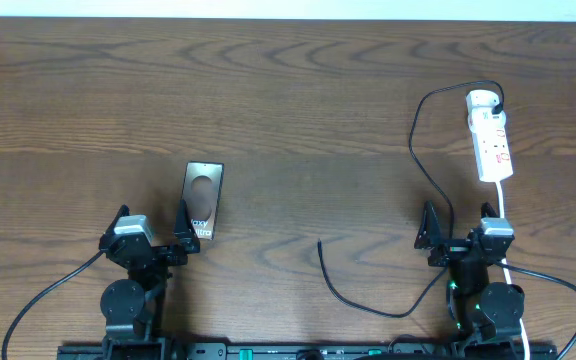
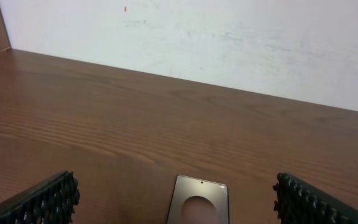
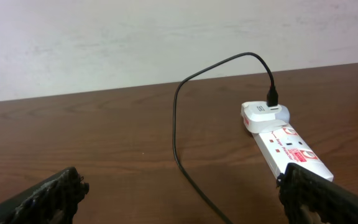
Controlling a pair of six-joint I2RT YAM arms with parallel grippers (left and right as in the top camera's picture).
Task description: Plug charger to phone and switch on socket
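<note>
Likely a robot test lab: wood-grain table (image 1: 298, 110) against plain white wall (image 2: 241, 43).

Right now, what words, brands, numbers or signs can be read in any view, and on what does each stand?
"Ultra": white lettering on the phone, at its end nearest the robot, overhead view; the lettering beside it ends in "axy".
Red markings on the socket: too small to read in either view.
Small dark mark on the white adapter: too blurred to read.
No other text shows.

The phone (image 2: 197, 198) is cut off by the left wrist view's bottom edge.
</note>
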